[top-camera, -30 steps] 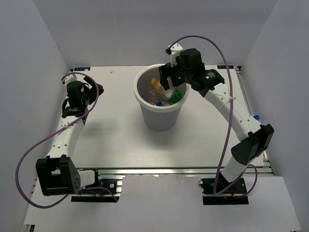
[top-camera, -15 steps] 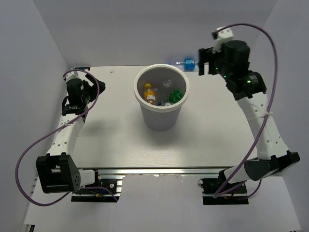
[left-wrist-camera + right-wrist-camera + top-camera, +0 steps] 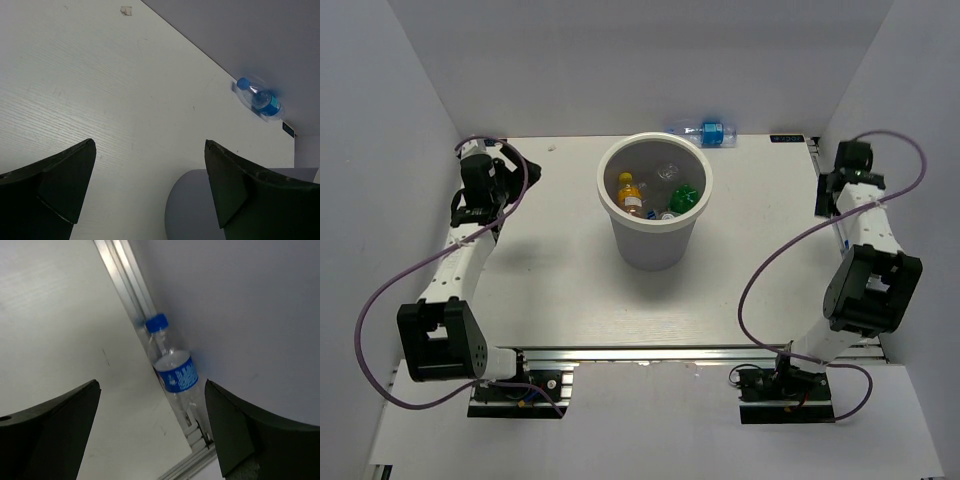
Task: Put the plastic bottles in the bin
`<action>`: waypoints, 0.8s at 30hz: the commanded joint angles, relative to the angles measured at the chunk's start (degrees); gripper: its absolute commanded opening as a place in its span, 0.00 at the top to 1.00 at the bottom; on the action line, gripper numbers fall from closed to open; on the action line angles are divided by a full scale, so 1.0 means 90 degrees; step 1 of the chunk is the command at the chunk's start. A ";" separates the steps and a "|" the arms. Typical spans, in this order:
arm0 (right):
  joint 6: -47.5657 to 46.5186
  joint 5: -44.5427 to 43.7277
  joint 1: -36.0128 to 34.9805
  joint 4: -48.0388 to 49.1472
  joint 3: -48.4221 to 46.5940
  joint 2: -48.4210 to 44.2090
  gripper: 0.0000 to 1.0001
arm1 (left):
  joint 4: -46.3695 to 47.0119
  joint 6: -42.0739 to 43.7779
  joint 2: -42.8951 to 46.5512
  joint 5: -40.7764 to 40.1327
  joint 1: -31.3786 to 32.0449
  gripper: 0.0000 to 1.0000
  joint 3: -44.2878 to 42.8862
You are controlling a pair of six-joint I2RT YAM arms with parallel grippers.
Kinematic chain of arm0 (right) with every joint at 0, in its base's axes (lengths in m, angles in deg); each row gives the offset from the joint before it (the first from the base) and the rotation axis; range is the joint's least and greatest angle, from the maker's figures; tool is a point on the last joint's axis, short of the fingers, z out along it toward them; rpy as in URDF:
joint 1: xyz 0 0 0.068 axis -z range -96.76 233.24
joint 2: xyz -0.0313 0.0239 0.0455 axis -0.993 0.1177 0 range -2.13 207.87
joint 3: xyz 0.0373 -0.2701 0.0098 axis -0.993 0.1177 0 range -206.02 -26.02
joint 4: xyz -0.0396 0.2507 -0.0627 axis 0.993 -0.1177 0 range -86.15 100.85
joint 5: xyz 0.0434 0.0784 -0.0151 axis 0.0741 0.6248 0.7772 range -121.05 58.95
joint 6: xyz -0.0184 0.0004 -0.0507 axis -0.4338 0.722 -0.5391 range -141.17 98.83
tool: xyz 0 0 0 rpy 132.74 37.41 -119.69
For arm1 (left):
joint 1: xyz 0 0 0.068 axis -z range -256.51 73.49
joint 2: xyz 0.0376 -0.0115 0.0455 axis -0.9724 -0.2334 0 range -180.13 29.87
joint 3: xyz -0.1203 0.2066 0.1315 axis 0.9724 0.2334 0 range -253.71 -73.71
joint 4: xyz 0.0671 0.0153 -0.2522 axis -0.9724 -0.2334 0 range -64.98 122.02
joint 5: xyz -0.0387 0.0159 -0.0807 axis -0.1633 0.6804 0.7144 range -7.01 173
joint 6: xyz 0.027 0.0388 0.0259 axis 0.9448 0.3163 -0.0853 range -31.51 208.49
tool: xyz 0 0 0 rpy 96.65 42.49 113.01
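Observation:
The white bin [image 3: 655,248] stands mid-table and holds an orange bottle [image 3: 630,192], a green bottle [image 3: 685,197] and a clear bottle [image 3: 667,172]. A clear bottle with a blue label [image 3: 705,131] lies against the back wall; the left wrist view shows this back bottle [image 3: 260,98] beyond the bin's side [image 3: 195,210]. My left gripper [image 3: 510,170] [image 3: 150,144] is open and empty at the back left. My right gripper [image 3: 832,190] [image 3: 152,385] is open at the right edge, just short of another blue-labelled bottle [image 3: 172,367] lying along the rail.
An aluminium rail [image 3: 125,275] runs along the table's right edge beside the white side wall. White walls close in the table at the left, back and right. Purple cables loop off both arms.
My right arm left the bin's rim, swung up to the back right, then folded down to the right edge. The left arm shifted slightly toward the back.

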 commanded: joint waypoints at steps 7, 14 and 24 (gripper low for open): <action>-0.1199 -0.1719 0.0320 0.3395 0.1849 0.0808 0.10 | 0.0217 0.0002 -0.0357 0.0182 -0.0042 0.02 -0.0242; -0.1688 -0.2124 0.0603 0.4795 0.2357 0.1306 0.11 | 0.0051 0.0031 -0.0396 -0.0120 -0.0042 0.02 -0.0252; -0.0809 -0.1164 0.0926 0.2950 0.1841 0.2136 0.17 | 0.0119 -0.0057 -0.0435 -0.0326 -0.0042 0.02 -0.0242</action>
